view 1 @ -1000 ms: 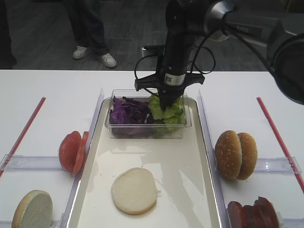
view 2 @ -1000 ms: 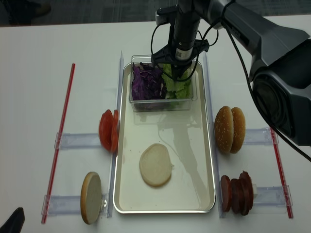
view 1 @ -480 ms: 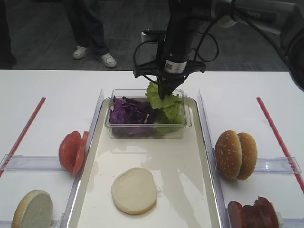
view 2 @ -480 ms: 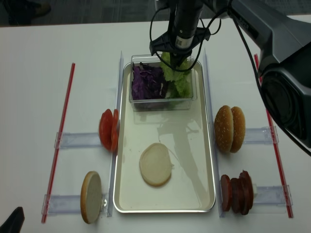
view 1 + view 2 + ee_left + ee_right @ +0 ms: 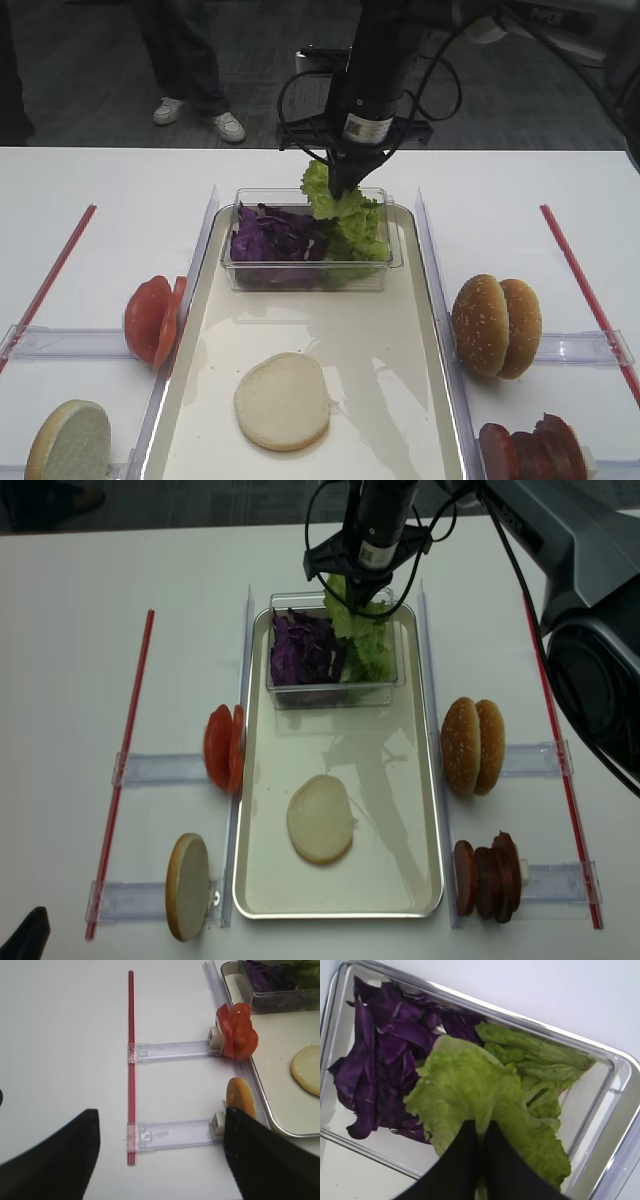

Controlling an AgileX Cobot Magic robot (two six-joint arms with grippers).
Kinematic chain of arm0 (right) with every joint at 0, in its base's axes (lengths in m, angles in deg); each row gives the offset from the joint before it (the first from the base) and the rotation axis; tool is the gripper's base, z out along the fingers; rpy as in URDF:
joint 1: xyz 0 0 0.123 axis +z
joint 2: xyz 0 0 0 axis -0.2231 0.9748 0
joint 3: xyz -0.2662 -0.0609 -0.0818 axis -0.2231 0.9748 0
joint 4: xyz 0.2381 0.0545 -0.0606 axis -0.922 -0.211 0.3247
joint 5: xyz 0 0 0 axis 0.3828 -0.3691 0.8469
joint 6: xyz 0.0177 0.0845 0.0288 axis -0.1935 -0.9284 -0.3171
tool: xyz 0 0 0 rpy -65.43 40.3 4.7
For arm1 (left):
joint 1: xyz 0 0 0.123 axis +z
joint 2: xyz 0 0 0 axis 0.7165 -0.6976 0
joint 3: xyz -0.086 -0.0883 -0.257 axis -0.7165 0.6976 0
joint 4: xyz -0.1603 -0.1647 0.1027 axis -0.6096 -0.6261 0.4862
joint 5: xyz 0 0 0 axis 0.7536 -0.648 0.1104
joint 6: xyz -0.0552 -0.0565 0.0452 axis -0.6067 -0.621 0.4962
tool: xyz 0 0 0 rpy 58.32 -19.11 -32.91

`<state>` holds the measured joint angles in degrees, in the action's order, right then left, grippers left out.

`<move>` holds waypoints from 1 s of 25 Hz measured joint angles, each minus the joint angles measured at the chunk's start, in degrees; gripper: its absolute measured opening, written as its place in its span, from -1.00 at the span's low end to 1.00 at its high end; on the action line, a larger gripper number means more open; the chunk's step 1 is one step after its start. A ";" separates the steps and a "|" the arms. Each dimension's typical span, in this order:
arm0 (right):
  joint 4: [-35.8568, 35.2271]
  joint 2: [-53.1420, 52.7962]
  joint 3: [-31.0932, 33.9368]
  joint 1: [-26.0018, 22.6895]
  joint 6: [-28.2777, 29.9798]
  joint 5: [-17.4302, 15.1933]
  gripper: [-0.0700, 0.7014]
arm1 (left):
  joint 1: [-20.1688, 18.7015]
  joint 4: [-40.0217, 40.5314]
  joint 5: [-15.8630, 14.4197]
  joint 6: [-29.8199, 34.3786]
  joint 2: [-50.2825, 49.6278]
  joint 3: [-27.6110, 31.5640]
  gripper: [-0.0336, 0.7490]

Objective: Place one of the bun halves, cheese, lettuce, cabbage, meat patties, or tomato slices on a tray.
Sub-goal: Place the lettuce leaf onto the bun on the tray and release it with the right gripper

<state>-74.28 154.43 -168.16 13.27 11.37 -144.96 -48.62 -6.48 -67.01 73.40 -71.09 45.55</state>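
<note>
My right gripper (image 5: 340,188) is shut on a ruffled green lettuce leaf (image 5: 324,196), which hangs just above the clear tub (image 5: 300,276). In the right wrist view the black fingertips (image 5: 470,1135) pinch the lettuce leaf (image 5: 465,1085) over the purple cabbage (image 5: 385,1050) and more lettuce (image 5: 540,1065). The tub stands at the far end of the cream tray (image 5: 385,340). A white-faced bun half (image 5: 283,400) lies on the tray. My left gripper (image 5: 160,1160) is open over the table, left of the tray, holding nothing.
Tomato slices (image 5: 152,318) and a bun half (image 5: 68,442) stand in clear holders left of the tray. Sesame buns (image 5: 495,325) and meat patties (image 5: 530,450) stand on the right. Red strips (image 5: 50,275) (image 5: 585,290) lie on both sides. A person's legs (image 5: 190,70) are beyond the table.
My right gripper has risen out of the tub with the lettuce leaf in it. The leaf now hangs above the rim. Nothing else moved.
</note>
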 joint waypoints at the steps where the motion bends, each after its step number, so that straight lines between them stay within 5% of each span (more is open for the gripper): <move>1: -0.10 0.00 0.00 0.00 0.00 0.00 -0.65 | 0.00 0.00 0.00 0.00 0.00 0.00 0.34; 11: 0.86 -3.50 3.97 0.60 0.13 0.00 -0.70 | 0.00 0.00 0.00 0.00 0.00 0.00 0.33; 25: 1.64 -9.95 7.23 8.07 0.22 -0.14 -0.70 | 0.00 0.00 0.00 0.00 0.00 0.00 0.33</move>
<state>-72.64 144.49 -160.93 21.34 11.60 -145.11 -48.62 -6.48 -67.01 73.40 -71.09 45.55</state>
